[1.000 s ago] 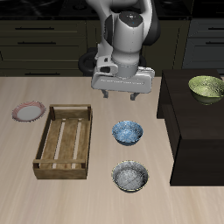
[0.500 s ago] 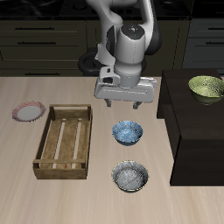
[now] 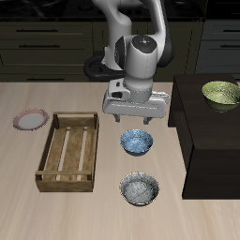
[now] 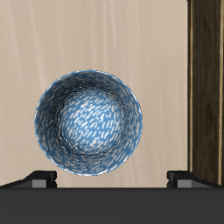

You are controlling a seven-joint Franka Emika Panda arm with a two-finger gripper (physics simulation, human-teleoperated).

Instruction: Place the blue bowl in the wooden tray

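My tool (image 3: 133, 120) hangs over the small round blue speckled bowl (image 3: 137, 142), fingers spread wide, gripping nothing. The bowl sits upright on the light wood tabletop (image 3: 103, 208), just beside the rectangular slatted wooden tray (image 3: 70, 150), not touching it. Wrist view: bowl (image 4: 90, 121) sits left of centre, higher in the picture than my fingertips (image 4: 40, 178). A greyer silver-white speckled bowl (image 3: 139, 188) sits nearer the front edge. Green bowl (image 3: 221, 92) rests on the dark side cabinet (image 3: 202, 131); pink plate (image 3: 30, 119) lies left of the tray.

The tool (image 3: 135, 119) hangs open just above the blue bowl (image 3: 137, 142).
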